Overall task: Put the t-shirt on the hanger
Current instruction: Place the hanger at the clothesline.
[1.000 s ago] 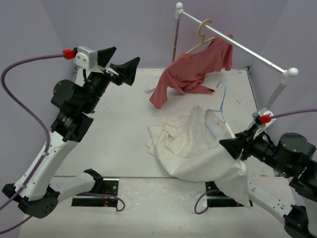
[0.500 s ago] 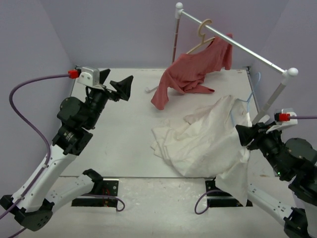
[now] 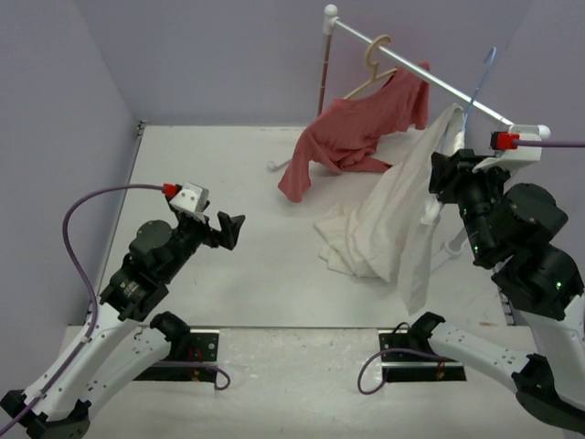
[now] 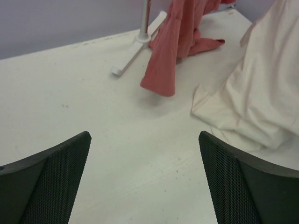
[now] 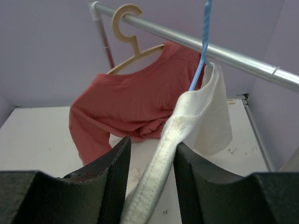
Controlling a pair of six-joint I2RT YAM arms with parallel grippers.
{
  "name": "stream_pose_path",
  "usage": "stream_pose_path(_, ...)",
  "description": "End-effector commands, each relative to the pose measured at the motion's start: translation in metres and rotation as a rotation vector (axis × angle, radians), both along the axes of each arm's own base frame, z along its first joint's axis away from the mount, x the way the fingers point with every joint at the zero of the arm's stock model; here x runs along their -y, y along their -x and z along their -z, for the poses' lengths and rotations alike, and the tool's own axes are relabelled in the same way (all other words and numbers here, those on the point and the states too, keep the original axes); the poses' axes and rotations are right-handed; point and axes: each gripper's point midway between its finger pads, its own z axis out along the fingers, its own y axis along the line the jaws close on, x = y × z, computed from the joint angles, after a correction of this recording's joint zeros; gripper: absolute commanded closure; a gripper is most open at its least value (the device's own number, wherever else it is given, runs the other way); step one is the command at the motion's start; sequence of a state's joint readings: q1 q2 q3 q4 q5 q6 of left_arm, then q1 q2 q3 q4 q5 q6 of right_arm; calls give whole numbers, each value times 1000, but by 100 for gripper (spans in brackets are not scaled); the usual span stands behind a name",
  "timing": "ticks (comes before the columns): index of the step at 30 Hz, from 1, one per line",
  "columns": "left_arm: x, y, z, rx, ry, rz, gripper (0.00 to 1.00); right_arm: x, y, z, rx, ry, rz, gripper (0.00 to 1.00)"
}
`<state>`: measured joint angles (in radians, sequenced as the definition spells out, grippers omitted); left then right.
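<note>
Right pincer [image 5: 150,158] pinches t-shirt [image 5: 211,112] edge

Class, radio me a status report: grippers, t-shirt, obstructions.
Left gripper open, empty. Right gripper shut on t-shirt collar, hanger inside, by the rail. Red shirt hangs alongside.

Lilac walls [image 3: 228,55] surround a white table [image 3: 219,183] with a clothes rail [image 3: 355,33]

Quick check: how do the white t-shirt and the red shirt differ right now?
The red shirt hangs from a beige hanger hooked over the rail; the white t-shirt is pinched in the right gripper's jaws, a blue hanger in its neck. The white t-shirt is pulled into a long drape; the red shirt spreads wider. Both reach the table.
</note>
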<state>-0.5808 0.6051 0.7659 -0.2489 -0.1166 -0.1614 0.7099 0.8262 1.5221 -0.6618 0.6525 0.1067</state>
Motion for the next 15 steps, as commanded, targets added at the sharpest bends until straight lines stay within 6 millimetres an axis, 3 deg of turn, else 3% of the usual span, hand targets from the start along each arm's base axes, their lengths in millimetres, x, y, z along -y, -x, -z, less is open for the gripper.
stream_pose_path(1,-8,14,24,-19,-43,17,0,12,-17,-35,91,-75,124,100)
stream_pose_path(8,-14,23,35,21,-13,16,0,-2,-44,-14,25,-121,177,100)
stream_pose_path(15,-10,26,43,17,-3,42,0,2,-64,12,-34,-63,252,100)
